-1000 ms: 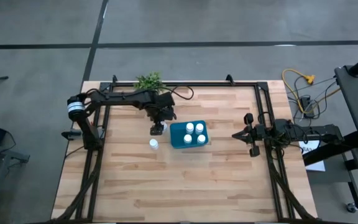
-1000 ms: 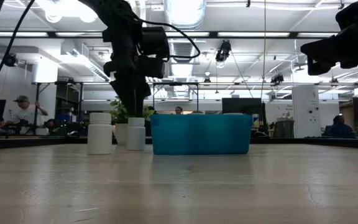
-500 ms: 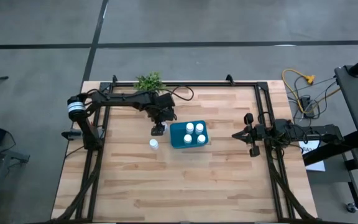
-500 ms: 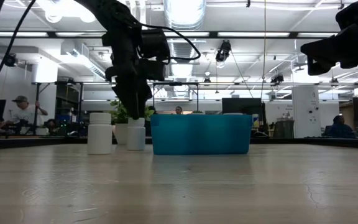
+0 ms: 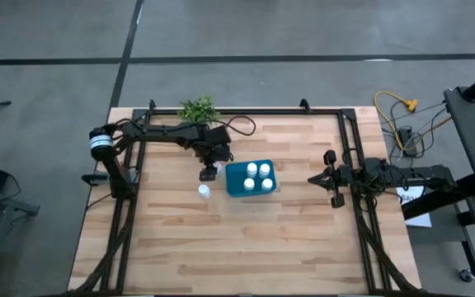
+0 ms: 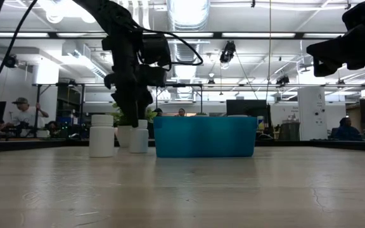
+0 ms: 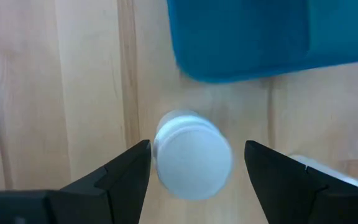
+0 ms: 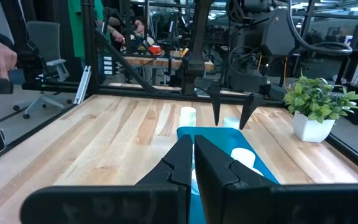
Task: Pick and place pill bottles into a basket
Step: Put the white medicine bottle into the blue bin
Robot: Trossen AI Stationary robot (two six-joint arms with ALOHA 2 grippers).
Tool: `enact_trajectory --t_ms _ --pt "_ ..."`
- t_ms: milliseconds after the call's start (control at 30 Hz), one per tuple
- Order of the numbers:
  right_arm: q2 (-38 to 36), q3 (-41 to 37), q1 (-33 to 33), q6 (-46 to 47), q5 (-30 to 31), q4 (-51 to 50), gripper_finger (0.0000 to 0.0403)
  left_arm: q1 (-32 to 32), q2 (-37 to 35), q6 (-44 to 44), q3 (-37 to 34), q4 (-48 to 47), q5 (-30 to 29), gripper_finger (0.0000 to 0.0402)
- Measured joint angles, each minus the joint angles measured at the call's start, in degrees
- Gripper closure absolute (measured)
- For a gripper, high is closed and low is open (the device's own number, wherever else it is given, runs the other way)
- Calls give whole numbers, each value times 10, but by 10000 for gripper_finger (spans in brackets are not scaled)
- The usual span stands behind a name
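From table height the teal basket (image 6: 205, 136) hides its contents behind its wall; only the overhead camera shows four white caps (image 5: 258, 176) inside it, at centre frame. The left gripper (image 5: 210, 172) hangs just left of the basket with its fingers (image 7: 128, 171) spread wide on either side of one standing pill bottle (image 7: 193, 154), neither finger seen touching it. A second loose bottle (image 5: 204, 191) stands lower left of the basket, cut off at the lower right edge of the left wrist picture. The right gripper (image 8: 193, 163), pressed closed and holding nothing, waits at the right side of the light wooden table (image 5: 221, 247). A small green plant (image 5: 197, 107) sits at the table's upper edge. Beyond lie a workshop, bright ceiling lights (image 6: 189, 12) and a seated person (image 6: 21, 114) at far left.
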Motion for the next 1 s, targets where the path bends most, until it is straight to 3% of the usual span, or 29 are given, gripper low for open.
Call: enact_trajectory --t_ms 133,367,1000 --pt "0 0 0 0 0 0 394 0 0 -2 -13 7 -9 174" --pt "0 0 0 0 0 0 394 0 -1 1 -9 15 -9 262" --pt "0 0 0 0 0 0 394 0 -1 16 16 -21 -21 265"
